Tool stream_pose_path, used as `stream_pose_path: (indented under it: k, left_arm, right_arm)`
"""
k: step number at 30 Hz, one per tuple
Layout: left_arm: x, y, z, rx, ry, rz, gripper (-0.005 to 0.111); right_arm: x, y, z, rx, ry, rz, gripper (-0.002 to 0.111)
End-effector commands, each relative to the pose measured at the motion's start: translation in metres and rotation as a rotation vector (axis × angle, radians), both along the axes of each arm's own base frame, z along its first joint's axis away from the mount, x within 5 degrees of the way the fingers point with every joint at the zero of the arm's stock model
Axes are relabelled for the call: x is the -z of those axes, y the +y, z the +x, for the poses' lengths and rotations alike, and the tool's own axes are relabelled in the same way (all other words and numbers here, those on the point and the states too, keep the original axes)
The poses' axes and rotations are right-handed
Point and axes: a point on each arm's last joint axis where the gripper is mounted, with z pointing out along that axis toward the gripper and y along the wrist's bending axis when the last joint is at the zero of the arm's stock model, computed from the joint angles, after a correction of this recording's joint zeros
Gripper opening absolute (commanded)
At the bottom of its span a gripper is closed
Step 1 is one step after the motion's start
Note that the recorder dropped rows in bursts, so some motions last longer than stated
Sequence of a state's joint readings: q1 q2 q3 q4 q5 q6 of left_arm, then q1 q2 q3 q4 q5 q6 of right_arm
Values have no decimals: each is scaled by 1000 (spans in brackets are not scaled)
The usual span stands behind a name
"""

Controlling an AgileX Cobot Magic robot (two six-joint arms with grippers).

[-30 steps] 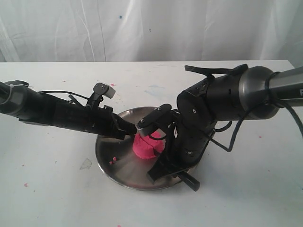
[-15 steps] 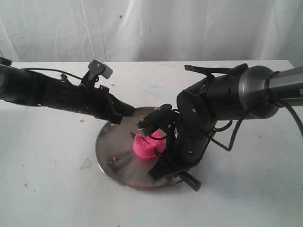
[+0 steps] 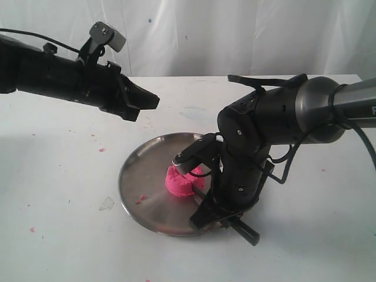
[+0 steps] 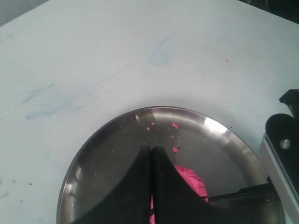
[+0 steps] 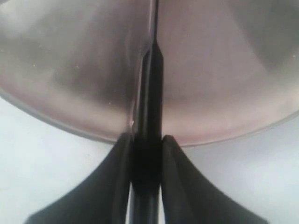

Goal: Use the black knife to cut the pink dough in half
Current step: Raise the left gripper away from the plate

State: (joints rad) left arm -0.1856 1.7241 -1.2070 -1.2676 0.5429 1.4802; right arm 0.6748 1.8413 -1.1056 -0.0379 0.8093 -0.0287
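The pink dough (image 3: pixel 181 183) is a rough lump in the middle of the steel plate (image 3: pixel 141 176); I cannot tell whether it is split. My right gripper (image 3: pixel 212 217) hangs low over the plate's near right rim, shut on the black knife (image 5: pixel 150 98). The knife's handle end (image 3: pixel 247 230) sticks out past the rim, and its blade runs in over the plate (image 5: pixel 70 70) under the arm. My left gripper (image 3: pixel 151 100) is shut on nothing, lifted well above and behind the plate's left side. In the left wrist view the shut gripper (image 4: pixel 150 150) partly covers the dough (image 4: pixel 190 179).
Tiny pink crumbs (image 4: pixel 175 126) lie on the plate (image 4: pixel 107 149) and one (image 3: pixel 140 200) by its near left edge. A small clear scrap (image 3: pixel 106 203) lies on the white table (image 3: pixel 59 235). A white curtain (image 3: pixel 194 35) backs the table.
My left gripper has risen up and back to the left, away from the plate. The right arm has shifted slightly with the knife.
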Motion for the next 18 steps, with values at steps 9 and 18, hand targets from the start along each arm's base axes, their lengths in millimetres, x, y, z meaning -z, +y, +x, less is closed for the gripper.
stream_pose_path:
  k: [9,18]
  left_arm:
    - [-41,8,-33,29,5,50,0]
    - [-48,10,-46,58,45,79,0]
  right_arm:
    - [-13,-11,-7,-27,55,-76,0]
    - [-11,-12,-9,-56,76,-93,0]
